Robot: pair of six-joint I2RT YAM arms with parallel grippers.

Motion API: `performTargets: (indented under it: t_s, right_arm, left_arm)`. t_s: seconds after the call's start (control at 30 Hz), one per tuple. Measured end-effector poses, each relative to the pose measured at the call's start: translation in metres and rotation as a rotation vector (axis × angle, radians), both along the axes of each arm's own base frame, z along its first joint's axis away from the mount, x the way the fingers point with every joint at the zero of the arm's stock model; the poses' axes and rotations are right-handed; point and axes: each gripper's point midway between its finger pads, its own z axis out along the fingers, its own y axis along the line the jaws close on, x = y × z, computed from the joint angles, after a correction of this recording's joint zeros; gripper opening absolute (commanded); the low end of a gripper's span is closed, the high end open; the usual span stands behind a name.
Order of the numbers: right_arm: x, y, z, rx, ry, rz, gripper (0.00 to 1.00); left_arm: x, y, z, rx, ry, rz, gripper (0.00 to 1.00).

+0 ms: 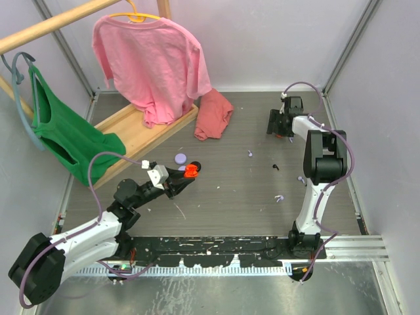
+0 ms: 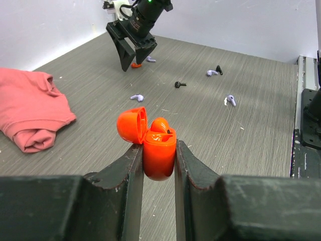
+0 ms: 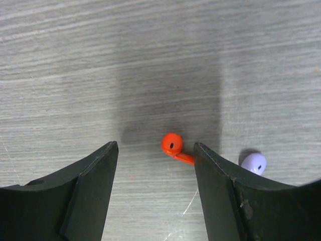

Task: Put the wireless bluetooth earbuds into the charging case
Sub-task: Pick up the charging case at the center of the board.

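right gripper point(image 3: 155, 150): jaws open | orange earbud point(image 3: 173, 145): on table point(image 3: 60, 60) far right, between the jaws, off-centre toward lavender earbud point(image 3: 254, 162) side, stem pointing there too | left gripper point(image 2: 158, 163): clamps orange case point(image 2: 159, 145), lid open, near left

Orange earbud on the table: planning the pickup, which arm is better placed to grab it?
Right. The right gripper, open, is over the orange earbud; the left gripper is shut on the orange case.

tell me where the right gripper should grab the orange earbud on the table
Probably the round head, from straight above: the orange earbud lies flat on the table, stem slanting toward one finger. The open right gripper straddles it; the lavender earbud sits outside.
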Motion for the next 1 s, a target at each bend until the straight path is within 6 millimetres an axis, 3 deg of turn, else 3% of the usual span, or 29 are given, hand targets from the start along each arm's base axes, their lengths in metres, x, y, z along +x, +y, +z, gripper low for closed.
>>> performTargets:
  t_s: [0.43,1.0]
  right_arm:
    - [-0.014,-0.006,-0.002,-0.031,0.058,-0.023,0.56]
    - [-0.004,-0.013,-0.006,-0.136,0.150,0.060,0.50]
  left_arm:
    - [-0.001,-0.001,0.000,0.000,-0.001,-0.003,0.00]
    - [-0.001,-0.001,-0.001,0.003,0.002,-0.004,0.00]
